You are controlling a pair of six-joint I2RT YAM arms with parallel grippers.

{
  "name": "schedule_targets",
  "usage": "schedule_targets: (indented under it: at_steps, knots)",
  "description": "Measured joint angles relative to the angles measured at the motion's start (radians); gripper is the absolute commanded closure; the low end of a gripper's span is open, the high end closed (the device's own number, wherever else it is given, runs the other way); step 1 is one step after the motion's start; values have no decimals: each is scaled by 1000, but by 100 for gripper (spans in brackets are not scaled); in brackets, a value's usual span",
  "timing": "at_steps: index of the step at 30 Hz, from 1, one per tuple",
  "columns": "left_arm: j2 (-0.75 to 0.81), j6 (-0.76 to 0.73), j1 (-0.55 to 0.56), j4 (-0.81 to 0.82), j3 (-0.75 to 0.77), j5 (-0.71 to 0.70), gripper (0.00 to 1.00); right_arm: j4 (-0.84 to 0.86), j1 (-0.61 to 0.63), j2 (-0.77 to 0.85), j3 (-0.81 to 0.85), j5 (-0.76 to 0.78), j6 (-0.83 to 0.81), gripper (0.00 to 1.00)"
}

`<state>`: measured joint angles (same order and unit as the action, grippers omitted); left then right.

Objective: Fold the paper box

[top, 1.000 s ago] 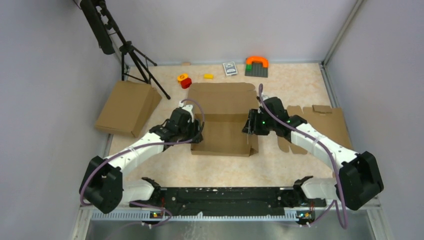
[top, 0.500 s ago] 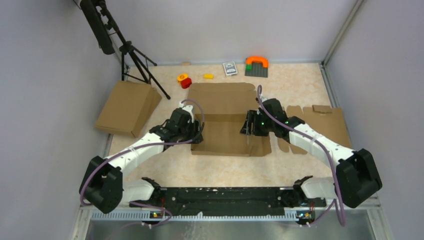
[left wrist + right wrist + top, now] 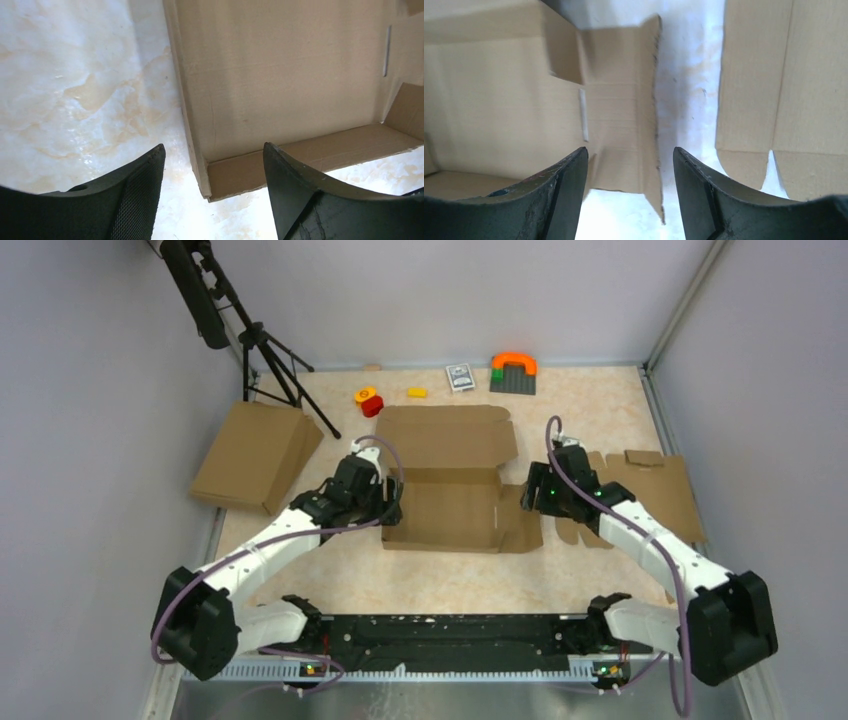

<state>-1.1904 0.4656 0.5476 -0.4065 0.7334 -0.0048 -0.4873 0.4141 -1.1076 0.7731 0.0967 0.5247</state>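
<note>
The paper box (image 3: 450, 502) lies mid-table, a brown cardboard mailer with its back lid flat, left and front walls raised, and its right side flap (image 3: 522, 522) lying flat. My left gripper (image 3: 388, 512) is open at the box's left wall; in the left wrist view the wall's front corner (image 3: 207, 180) sits between the fingers (image 3: 135, 195). My right gripper (image 3: 530, 502) is open above the flat right flap (image 3: 624, 130), whose edge lies between its fingers (image 3: 704, 195). Neither holds anything.
A smaller notched cardboard blank (image 3: 640, 490) lies right of the box, also in the right wrist view (image 3: 784, 90). Another flat brown box (image 3: 258, 455) lies at left by a tripod (image 3: 270, 360). Small toys (image 3: 370, 400), a card pack (image 3: 460, 377) and a brick plate (image 3: 513, 372) sit at the back.
My right gripper has drawn back to the right, away from the box. The right side wall it stood against has dropped flat onto the table. The left arm has barely moved.
</note>
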Motion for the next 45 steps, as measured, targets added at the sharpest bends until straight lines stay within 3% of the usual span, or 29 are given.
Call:
schedule_targets:
  at_steps: [5, 11, 20, 26, 33, 40, 45]
  knots:
    - [78, -10, 0, -47, 50, -32, 27, 7, 0, -91, -73, 11, 2, 49]
    - [101, 1, 64, -59, 110, -42, 28, 29, 0, -132, -79, 7, -15, 100]
    - [-103, 47, 304, 59, 203, -51, 29, 20, 0, -77, -36, -113, -18, 100]
    - [-254, 56, 365, 221, 227, 37, 29, 35, 2, -32, -6, -209, 18, 100]
    - [-280, 37, 426, 414, 214, 105, 18, 58, 2, -61, -5, -283, 50, 99]
    - [-292, 17, 528, 480, 214, 30, 12, 102, 3, -106, 3, -333, 75, 98]
    - [-359, 6, 587, 456, 231, -65, 15, 120, 9, -127, 15, -355, 87, 97]
